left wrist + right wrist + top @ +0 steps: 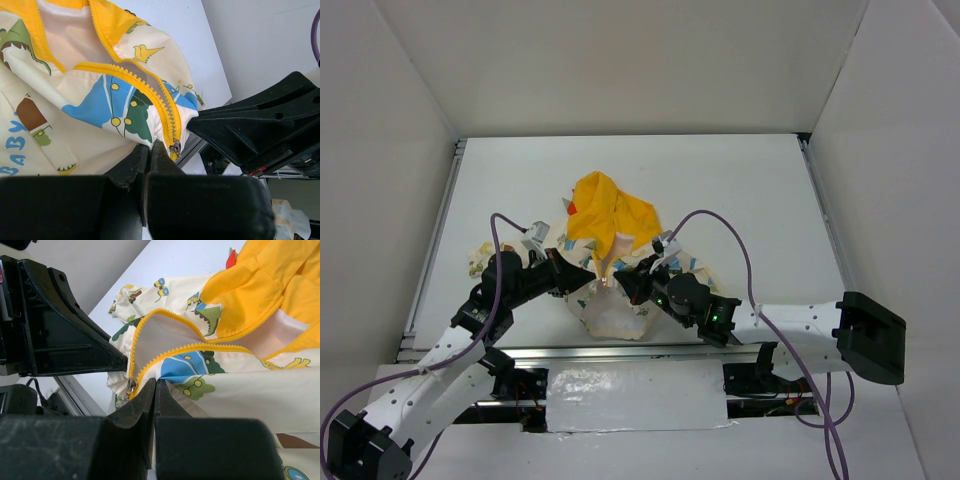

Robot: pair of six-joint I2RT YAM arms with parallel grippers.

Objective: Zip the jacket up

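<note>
The jacket (610,315) lies bunched at the near edge of the table, its yellow hood (610,212) toward the back. The yellow zipper stands open in a V, with its metal slider (175,148) at the bottom end by the hem. My left gripper (150,145) is shut on the cream printed fabric of the jacket (90,100) just beside the slider. Next to the slider (131,387), my right gripper (156,382) is shut on the jacket (240,385) at the opposite front panel. In the top view the left gripper (582,280) and right gripper (625,283) face each other closely.
The metal rail (620,352) runs along the table's near edge right under the jacket. A silver taped patch (635,400) lies between the arm bases. White walls enclose the table on three sides. Purple cables (740,250) arc over both arms.
</note>
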